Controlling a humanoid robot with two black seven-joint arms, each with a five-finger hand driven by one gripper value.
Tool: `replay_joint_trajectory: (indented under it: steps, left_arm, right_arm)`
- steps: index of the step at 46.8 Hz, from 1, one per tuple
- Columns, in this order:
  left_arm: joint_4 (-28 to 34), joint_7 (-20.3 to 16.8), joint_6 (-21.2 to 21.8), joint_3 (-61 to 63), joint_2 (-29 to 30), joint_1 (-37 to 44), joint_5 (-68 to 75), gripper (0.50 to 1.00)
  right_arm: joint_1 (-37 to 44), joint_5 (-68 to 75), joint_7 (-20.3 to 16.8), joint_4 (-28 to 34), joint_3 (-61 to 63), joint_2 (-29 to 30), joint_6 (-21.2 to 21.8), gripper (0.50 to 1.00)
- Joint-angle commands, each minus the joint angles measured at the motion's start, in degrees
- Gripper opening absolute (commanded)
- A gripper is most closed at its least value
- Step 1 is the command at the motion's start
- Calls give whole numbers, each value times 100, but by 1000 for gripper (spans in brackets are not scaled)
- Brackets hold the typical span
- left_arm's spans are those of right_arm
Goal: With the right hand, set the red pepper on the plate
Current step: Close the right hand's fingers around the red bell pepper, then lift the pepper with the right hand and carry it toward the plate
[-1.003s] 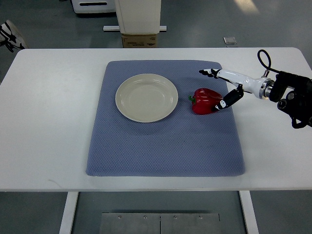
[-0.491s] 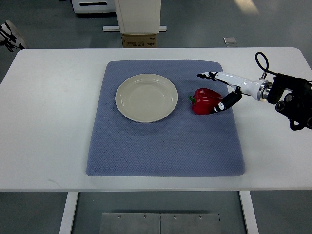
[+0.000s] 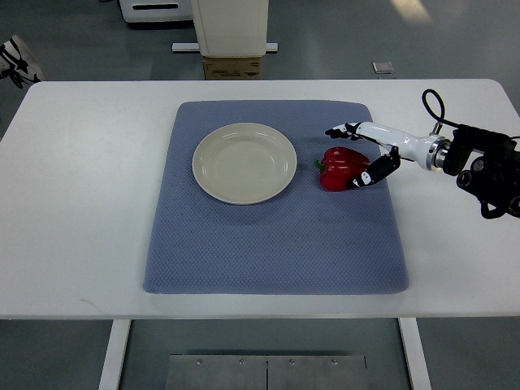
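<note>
- I judge the step in hand to be the grasp: my right hand [image 3: 361, 154] has reached the red pepper [image 3: 342, 167] but has not closed on it.
- My fingers [image 3: 340, 130] are spread, the long ones reaching past the far side of the pepper and the dark-tipped thumb [image 3: 367, 174] lying against its near right flank; nothing is pinched yet as far as I can see.
- The pepper lies on the blue mat [image 3: 276, 236], stem end pointing left, just to the right of the plate [image 3: 244, 162] and apart from its rim.
- The plate is bare and cream-coloured, sitting in the far left part of the mat, which lies on the white table [image 3: 81, 203].
- My next move, as I see it, calls for closing fingers and thumb around the pepper, lifting it clear of the mat, and carrying it left over the plate's rim before letting go.
- The pepper is rounded and glossy, so I would want a firm wrap, not a fingertip pinch.
- My left arm does not show.
- I can read no brand, label or writing anywhere; the cardboard box [image 3: 233, 68] beyond the far edge of the table is too small to make out.
</note>
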Motion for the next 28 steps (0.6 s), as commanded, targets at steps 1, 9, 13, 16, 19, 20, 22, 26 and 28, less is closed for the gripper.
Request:
replay_joint_trajectory:
  steps: [1, 9, 13, 16, 19, 20, 22, 26, 28]
  left_arm:
    - [0, 0, -1, 0, 0, 0, 0, 1000]
    - [0, 0, -1, 0, 0, 0, 0, 1000]
    - [0, 0, -1, 0, 0, 0, 0, 1000]
    - [0, 0, -1, 0, 0, 0, 0, 1000]
    - [0, 0, -1, 0, 0, 0, 0, 1000]
    - [0, 0, -1, 0, 0, 0, 0, 1000]
    - [0, 0, -1, 0, 0, 0, 0, 1000]
    - [0, 0, -1, 0, 0, 0, 0, 1000]
    - [0, 0, -1, 0, 0, 0, 0, 1000]
  right_arm:
    - [-5, -1, -6, 0, -23, 1, 0, 883]
    - [-5, -1, 3, 0, -41, 1, 0, 839]
    - [-5, -1, 3, 0, -41, -8, 9, 813]
    - [-5, -1, 11, 0, -41, 1, 9, 795]
    - [-5, -1, 20, 0, -41, -8, 9, 765]
    - [-5, -1, 20, 0, -50, 1, 9, 761]
    - [-5, -1, 29, 0, -41, -8, 9, 744]
    - [-13, -1, 38, 0, -50, -8, 18, 705]
    - [-13, -1, 38, 0, -50, -8, 9, 671]
